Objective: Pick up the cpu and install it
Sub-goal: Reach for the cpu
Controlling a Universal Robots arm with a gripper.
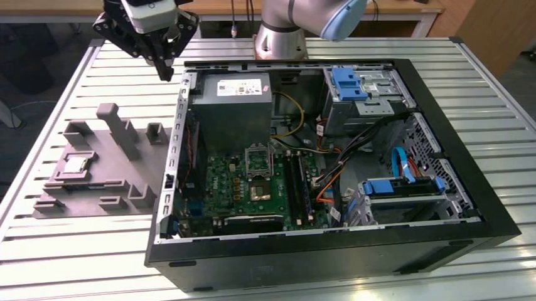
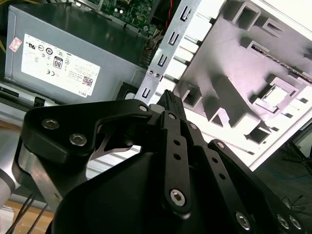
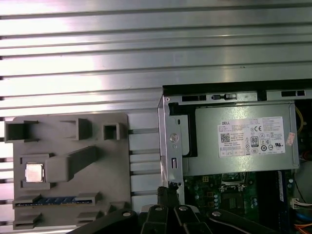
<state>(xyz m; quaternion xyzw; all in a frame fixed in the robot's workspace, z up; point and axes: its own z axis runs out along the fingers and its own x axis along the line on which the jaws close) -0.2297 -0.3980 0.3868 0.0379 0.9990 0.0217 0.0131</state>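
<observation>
At a corner of the black computer case (image 1: pixel 293 257), my black claw (image 1: pixel 167 71) hangs closed and empty, well apart from the silvery square cpu (image 1: pixel 75 164) in its grey tray (image 1: pixel 88 188); descending closed risks striking the case.

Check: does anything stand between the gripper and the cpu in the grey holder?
Nothing covers the cpu; its top lies bare in the grey holder. The holder's tall post rises between it and the gripper, which hangs by a corner of the computer case; a path from above looks free.
</observation>
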